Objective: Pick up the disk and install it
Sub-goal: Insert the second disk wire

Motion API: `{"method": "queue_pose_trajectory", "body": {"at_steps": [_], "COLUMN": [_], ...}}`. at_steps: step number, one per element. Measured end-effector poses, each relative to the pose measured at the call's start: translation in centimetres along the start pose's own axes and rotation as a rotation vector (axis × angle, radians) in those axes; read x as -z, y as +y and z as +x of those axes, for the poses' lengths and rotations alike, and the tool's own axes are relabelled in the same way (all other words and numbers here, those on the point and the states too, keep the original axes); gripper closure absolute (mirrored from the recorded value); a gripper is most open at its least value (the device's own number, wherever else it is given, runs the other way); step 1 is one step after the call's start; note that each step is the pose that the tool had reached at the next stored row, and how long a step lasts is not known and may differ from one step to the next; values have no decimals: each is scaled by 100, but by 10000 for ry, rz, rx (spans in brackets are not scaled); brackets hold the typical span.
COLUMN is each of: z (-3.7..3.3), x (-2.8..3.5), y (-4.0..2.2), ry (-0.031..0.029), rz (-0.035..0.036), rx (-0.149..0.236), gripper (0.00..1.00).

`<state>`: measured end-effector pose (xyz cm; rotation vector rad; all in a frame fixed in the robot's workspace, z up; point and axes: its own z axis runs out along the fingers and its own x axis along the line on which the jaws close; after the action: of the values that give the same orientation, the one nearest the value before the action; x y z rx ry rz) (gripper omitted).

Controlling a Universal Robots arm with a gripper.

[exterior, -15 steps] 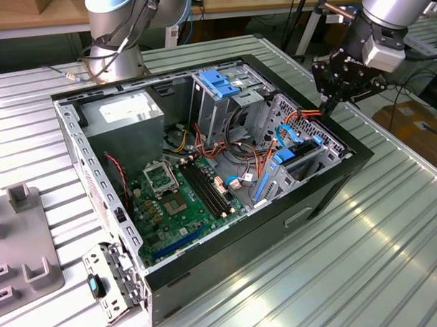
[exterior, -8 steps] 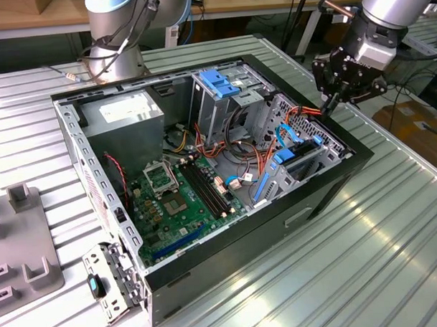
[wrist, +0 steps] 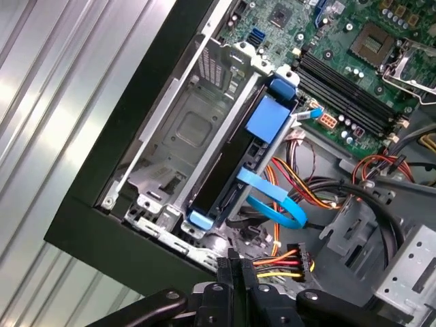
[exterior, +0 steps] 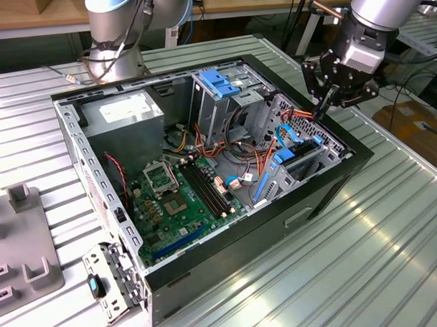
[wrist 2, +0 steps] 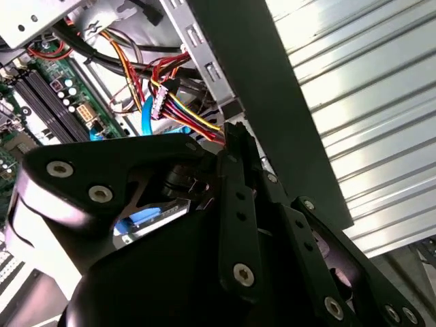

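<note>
Hovering over the front corner of the open computer case [exterior: 327, 188], on the exterior view's right, the gripper [exterior: 323, 106] has its black fingers [wrist: 235, 286] drawn together with wires between them. Fingertips sit just beside a power connector [wrist: 298, 257] on red, yellow and black wires [wrist 2: 194, 119]. The disk [wrist: 235, 170] stands on edge in the drive bay [wrist: 177, 129] at the case's front wall, blue rail tab [wrist: 267, 119] on top, a blue ribbon cable [wrist: 272, 201] looping off its near end. Beyond lie the green motherboard [exterior: 180, 201], the tall cage with the blue top [exterior: 219, 88] and the grey power supply [exterior: 123, 113]. The case rests on a ribbed metal table [exterior: 379, 251].
</note>
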<state>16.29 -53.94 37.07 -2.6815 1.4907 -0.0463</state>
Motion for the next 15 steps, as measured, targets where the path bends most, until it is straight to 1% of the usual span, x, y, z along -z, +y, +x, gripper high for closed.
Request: {"method": "queue_pose_trajectory", "body": {"at_steps": [2,4,5,8,10,11,12,15], "z": [-43,-63,-64,-64,-65,-64,-64,-64], "x": [3,3,2,-5,-17,-25,-25,-25], "y": [74,109,112,112,113,114,114,114], "ry": [1,1,4,39,81,112,122,125], "rz": [2,3,1,5,9,14,14,15], "rx": [-1,-6,-25,-457,-983,-1386,-1511,-1539], "gripper": [84,84,84,84,84,84,84,84]}}
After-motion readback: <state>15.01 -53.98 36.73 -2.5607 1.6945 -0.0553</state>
